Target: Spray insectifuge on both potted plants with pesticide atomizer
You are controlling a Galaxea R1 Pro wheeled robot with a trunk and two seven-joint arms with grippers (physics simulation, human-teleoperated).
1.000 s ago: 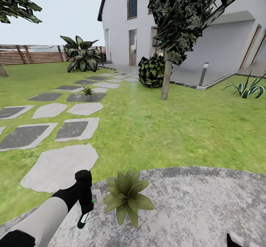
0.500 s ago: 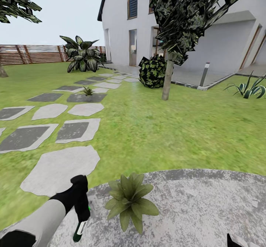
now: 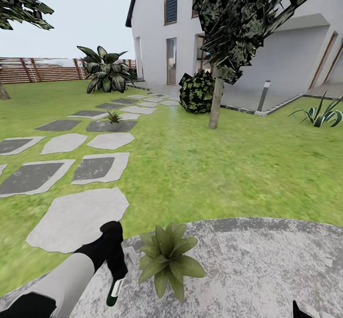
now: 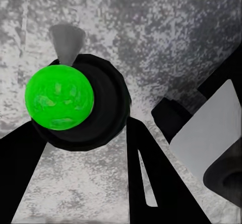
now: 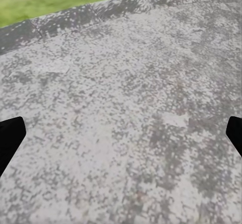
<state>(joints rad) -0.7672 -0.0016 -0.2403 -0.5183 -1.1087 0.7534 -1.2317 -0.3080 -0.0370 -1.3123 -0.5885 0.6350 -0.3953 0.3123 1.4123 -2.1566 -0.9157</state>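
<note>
My left gripper (image 3: pixel 116 264) is shut on the pesticide atomizer (image 3: pixel 114 291), a dark bottle with a green mark that hangs down from the fingers. It is just left of the near potted plant (image 3: pixel 166 258), a rosette of pointed green leaves on the round grey patio (image 3: pixel 257 270). In the left wrist view the atomizer (image 4: pixel 75 103) shows a bright green disc and a pale grey nozzle, held between black fingers (image 4: pixel 151 183). The second potted plant (image 3: pixel 113 116) stands far off on a dark stepping slab. My right gripper (image 5: pixel 121 133) hangs open over bare paving.
Grey stepping slabs (image 3: pixel 78 218) run across the lawn towards the house. A tree trunk (image 3: pixel 216 99), a dark bush (image 3: pixel 195 92) and a grey post (image 3: pixel 263 95) stand ahead. A big broad-leaved plant (image 3: pixel 105 73) sits by the brown slatted fence (image 3: pixel 38 69).
My left gripper has carried the atomizer to the right, closer to the near potted plant, after dipping slightly lower. The view shifted a little early on.
</note>
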